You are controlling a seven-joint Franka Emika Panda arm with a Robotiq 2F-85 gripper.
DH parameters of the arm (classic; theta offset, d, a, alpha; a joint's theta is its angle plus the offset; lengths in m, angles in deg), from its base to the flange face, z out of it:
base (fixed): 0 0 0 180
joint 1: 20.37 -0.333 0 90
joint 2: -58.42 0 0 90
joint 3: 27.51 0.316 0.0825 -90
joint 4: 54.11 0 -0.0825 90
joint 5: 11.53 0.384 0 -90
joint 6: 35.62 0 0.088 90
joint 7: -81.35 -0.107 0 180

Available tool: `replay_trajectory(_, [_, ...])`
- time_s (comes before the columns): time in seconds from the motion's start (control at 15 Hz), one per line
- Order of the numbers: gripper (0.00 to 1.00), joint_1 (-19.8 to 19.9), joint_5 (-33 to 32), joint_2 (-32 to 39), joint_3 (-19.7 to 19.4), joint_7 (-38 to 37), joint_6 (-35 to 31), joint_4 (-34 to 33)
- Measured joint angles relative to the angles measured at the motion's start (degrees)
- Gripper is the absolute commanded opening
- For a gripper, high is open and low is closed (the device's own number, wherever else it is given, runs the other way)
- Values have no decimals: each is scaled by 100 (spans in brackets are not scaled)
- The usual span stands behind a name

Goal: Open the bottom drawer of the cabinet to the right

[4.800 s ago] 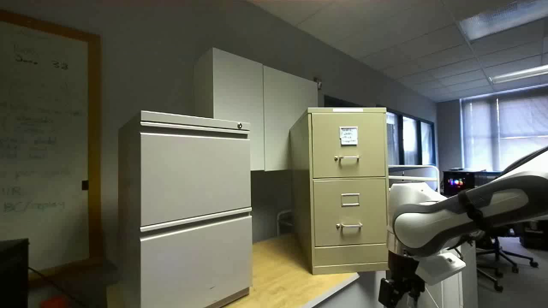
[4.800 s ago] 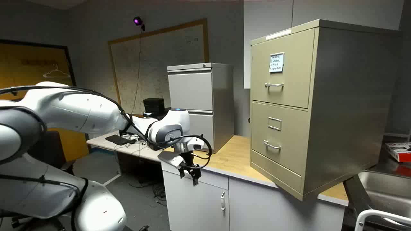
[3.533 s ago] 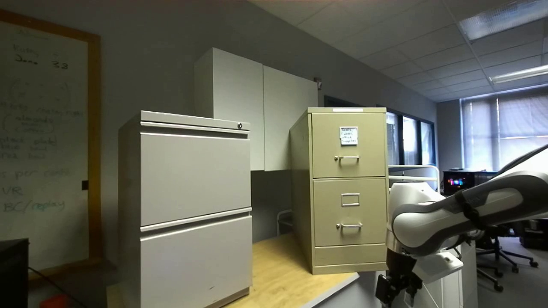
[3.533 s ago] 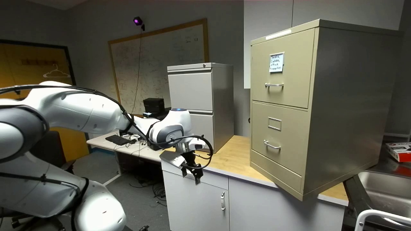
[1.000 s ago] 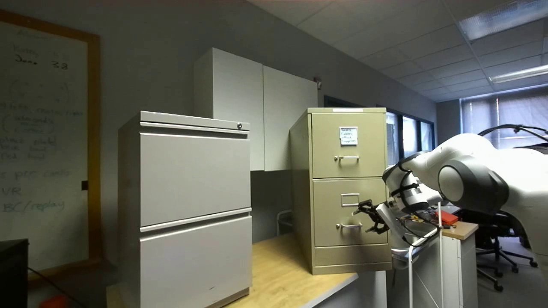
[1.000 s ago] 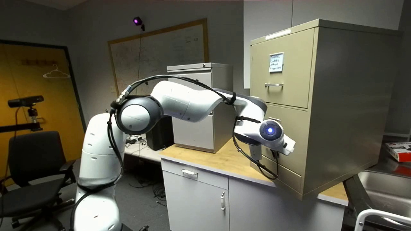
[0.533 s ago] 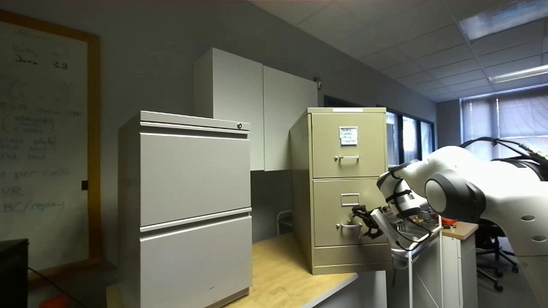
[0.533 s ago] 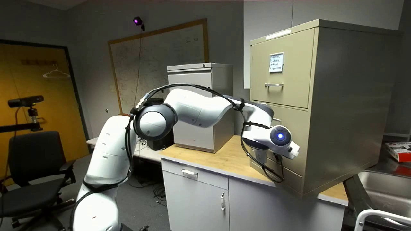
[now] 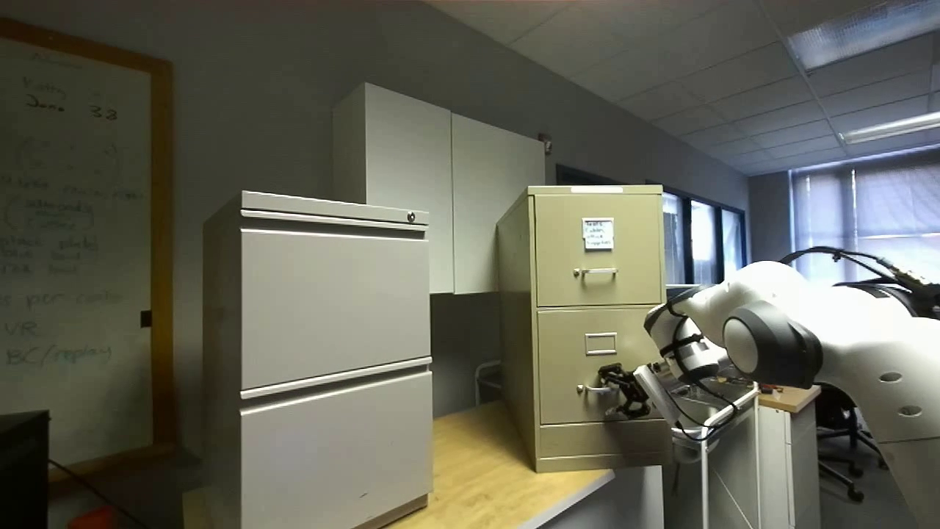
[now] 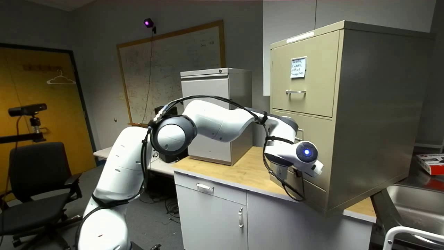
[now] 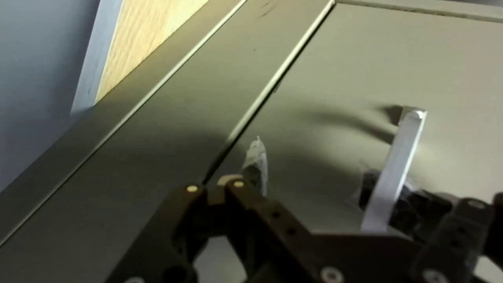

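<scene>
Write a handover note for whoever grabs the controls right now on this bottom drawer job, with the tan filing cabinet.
Gripper: open, at the handle of the bottom drawer; in the wrist view its fingers show on either side of the handle, not clamped. Whether they touch it, I can't tell.
Job's things: drawer shut, in the tan filing cabinet on the wooden counter.
Done: gripper lined up at the handle.
Left: likely close on the handle, then pull the drawer out.

The place looks like an office-type robotics lab: a written-on whiteboard [image 9: 77,257] at nine o'clock and a filing cabinet [image 9: 567,323] at four in an exterior view; a robot arm [image 10: 171,137] and a wheeled chair [image 10: 37,170] toward nine in an exterior view.
</scene>
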State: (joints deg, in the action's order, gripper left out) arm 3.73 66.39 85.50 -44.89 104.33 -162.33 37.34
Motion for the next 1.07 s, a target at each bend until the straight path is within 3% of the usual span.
replay_trajectory(0.27, [5,-98,-1107,-177,-14,-646,-104,-160])
replay_trajectory(0.6, [8,-496,-2813,-425,12,-1313,-938,-70])
replay_trajectory(1.07, [8,-404,-3010,-624,395,-1189,-1854,370])
